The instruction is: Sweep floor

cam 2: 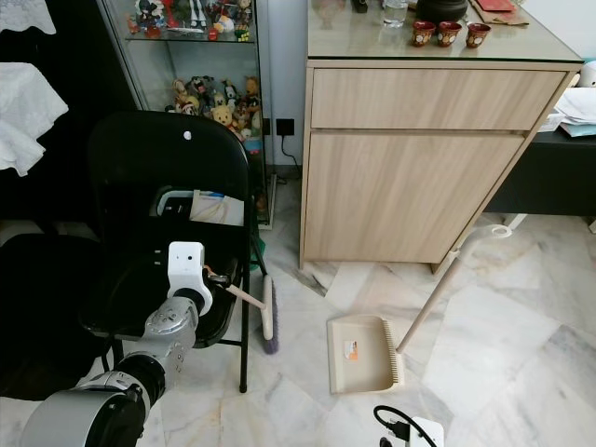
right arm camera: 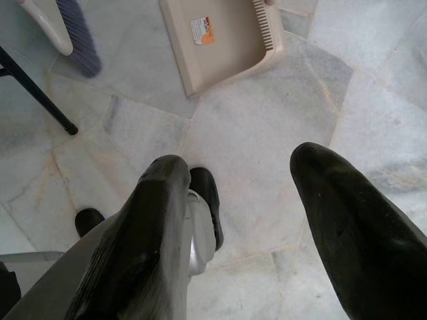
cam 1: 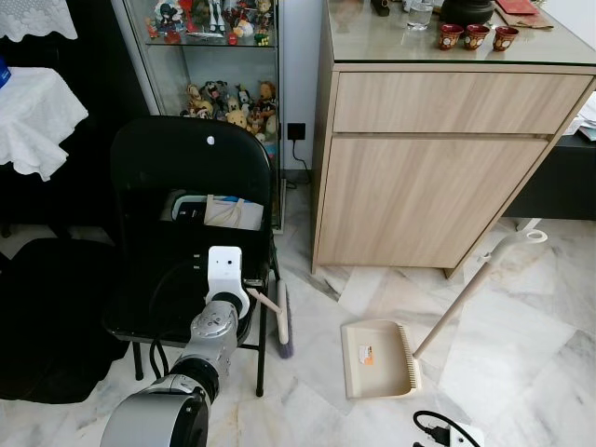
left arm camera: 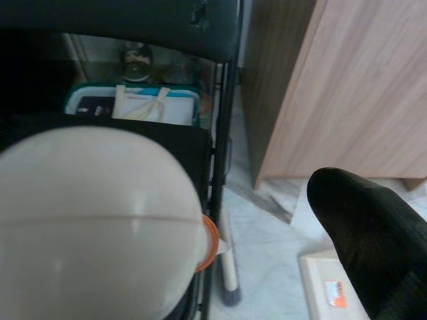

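The broom leans by the front right leg of the black folding chair, brush head on the marble floor, its pale handle running up and back to the left gripper, which sits at the handle's top over the chair seat; from the head views I cannot tell whether those jaws are clamped on it. The long-handled dustpan lies flat on the floor just right of the brush, empty, its handle slanting toward the wooden cabinet.

The left wrist view shows a pale rounded part close up, one black finger, and the brush head below.

In the right wrist view the right gripper hangs with jaws apart above bare tile, the dustpan's mouth beyond them.
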Tool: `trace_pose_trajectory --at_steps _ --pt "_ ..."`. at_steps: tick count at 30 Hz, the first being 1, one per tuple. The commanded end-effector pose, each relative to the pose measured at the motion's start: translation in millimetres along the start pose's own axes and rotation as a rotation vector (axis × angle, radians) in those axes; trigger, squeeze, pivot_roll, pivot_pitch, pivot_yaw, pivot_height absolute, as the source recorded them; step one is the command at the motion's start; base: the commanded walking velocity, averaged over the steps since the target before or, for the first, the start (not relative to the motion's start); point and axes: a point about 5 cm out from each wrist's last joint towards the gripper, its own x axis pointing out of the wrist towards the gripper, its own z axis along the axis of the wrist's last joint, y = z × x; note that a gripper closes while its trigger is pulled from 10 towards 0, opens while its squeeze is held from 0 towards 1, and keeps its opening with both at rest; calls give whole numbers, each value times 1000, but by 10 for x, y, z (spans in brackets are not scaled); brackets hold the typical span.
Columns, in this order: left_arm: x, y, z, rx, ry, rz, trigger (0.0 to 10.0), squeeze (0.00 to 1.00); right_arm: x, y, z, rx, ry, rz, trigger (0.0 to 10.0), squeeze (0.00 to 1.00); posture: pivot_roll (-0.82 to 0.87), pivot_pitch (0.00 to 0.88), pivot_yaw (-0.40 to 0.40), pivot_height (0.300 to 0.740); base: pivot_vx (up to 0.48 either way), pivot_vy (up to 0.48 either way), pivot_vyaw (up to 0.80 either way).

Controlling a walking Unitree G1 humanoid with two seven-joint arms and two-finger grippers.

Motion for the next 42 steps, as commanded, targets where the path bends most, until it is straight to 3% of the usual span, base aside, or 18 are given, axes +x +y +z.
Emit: trace_pose_trajectory --at_steps 1,9,18,29,30,31,32,33,34,35,36,42 --pt "-1 4 -14 13 10 13 10000 0 -19 -18 -50 13 10 -7 10000 0 -97 119 -21 740 0 0 0" --pt "-7 20 -32 20 19 28 10000 0 -19 -7 -55 15 9 -5 10000 0 -103 124 -19 740 0 0 0" --pt "-5 -5 -52 -99 39 15 10000 0 -21 -11 -54 16 6 -5 10000 0 -110 124 -21 740 0 0 0" --pt "9 71 -23 -107 34 56 10000 0 -27 -24 -63 12 6 -5 10000 0 -126 125 -27 740 0 0 0" --pt "12 73 -15 -103 32 56 9529 0 -28 -26 -65 12 7 -6 10000 0 -126 125 -26 740 0 0 0" --pt "13 73 -11 -95 30 55 7137 0 -29 -26 -66 13 7 -6 10000 0 -126 125 -26 740 0 0 0" --pt "14 73 -8 -90 29 55 7137 0 -29 -26 -66 13 7 -6 10000 0 -126 125 -26 740 0 0 0" --pt "15 73 -5 -86 28 54 5490 0 -29 -26 -68 13 7 -6 10000 0 -125 125 -26 740 0 0 0" --pt "18 75 1 -81 26 53 1059 0 -30 -26 -70 13 8 -6 10000 0 -125 125 -25 740 0 0 0" --pt "20 76 5 -79 25 53 1059 0 -30 -25 -71 13 8 -6 10000 0 -125 125 -25 740 0 0 0" --pt "21 82 9 -76 24 54 0 0 -30 -24 -72 14 8 -6 10000 0 -125 126 -25 740 0 0 0" --pt "23 120 13 -65 25 61 0 0 -30 -15 -77 14 10 -3 10000 0 -122 127 -24 740 0 0 0"
